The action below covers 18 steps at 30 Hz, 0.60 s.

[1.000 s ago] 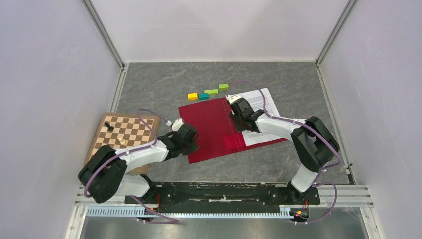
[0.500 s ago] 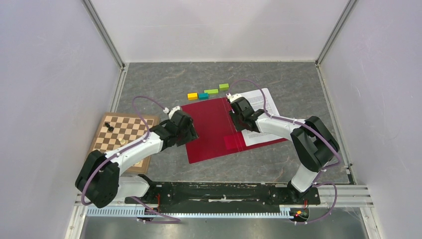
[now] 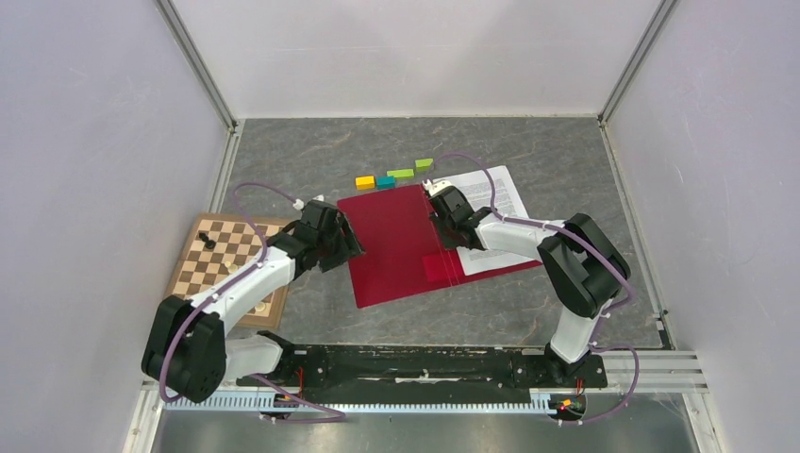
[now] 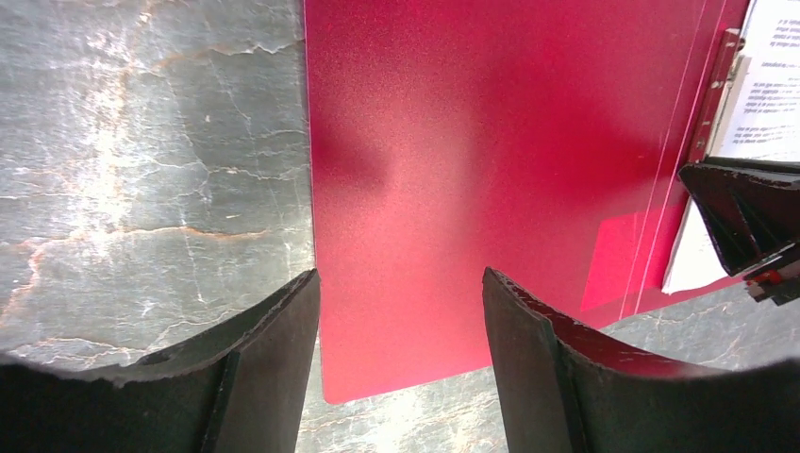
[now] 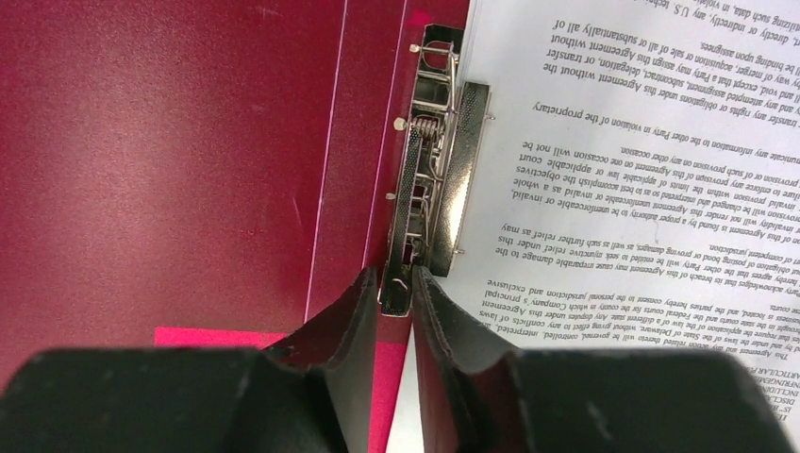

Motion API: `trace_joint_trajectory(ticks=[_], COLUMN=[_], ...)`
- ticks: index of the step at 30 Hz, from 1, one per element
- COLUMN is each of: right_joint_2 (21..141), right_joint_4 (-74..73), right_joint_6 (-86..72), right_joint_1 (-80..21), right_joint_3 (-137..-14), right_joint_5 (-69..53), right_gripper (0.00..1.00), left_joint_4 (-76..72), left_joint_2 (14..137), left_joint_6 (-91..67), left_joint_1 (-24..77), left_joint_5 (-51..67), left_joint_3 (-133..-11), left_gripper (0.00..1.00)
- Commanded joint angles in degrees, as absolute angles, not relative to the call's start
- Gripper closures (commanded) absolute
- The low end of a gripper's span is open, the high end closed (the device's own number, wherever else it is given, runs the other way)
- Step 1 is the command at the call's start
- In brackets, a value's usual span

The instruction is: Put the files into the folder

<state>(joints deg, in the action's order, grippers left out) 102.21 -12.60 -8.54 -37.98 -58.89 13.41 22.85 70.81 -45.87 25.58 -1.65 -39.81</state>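
Left fingers (image 4: pixel 255 377) farther up smooth folder (image 3: pixel 396 241)

A wooden chessboard (image 3: pixel 219 271) lies on the grey marbled table (image 3: pixel 311 156), with a black piece (image 3: pixel 208 243) standing near its far left corner. Well to the chessboard's right and farther back, a yellow block (image 3: pixel 365 182), a teal block (image 3: pixel 386 181), a long green block (image 3: pixel 401 173) and a short green block (image 3: pixel 425 163) form a line.

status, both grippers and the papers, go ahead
Left gripper open, fingers straddling the open crimson-red folder's left edge. Right gripper shut on its metal spring clip. White printed paper sheets on the right half, against the clip.
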Motion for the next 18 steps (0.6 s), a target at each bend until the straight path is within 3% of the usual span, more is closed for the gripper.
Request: trace_joint_trajectory(ticks=[1, 10, 18], right_joint_2=[103.78, 102.9, 100.78], right_joint_4=[-10.96, -12.22, -13.51], right_joint_6=[-9.69, -9.39, -9.31], right_joint_1=[-38.9, -38.87, -38.43], right_joint_3=[-60.91, -60.37, -61.48], right_joint_5=[14.91, 15.11, 13.47], right_gripper=[0.8, 1.0, 1.0], left_joint_4=[23.14, 18.08, 8.42], left_joint_2=[67.82, 64.78, 63.12], left_joint_6=[-42.43, -41.92, -47.41], left_joint_1=[23.86, 21.47, 21.14], left_joint_5=[-0.66, 4.48, 9.03], left_joint_3=[-39.22, -33.47, -26.07], left_gripper=[0.29, 0.24, 0.23])
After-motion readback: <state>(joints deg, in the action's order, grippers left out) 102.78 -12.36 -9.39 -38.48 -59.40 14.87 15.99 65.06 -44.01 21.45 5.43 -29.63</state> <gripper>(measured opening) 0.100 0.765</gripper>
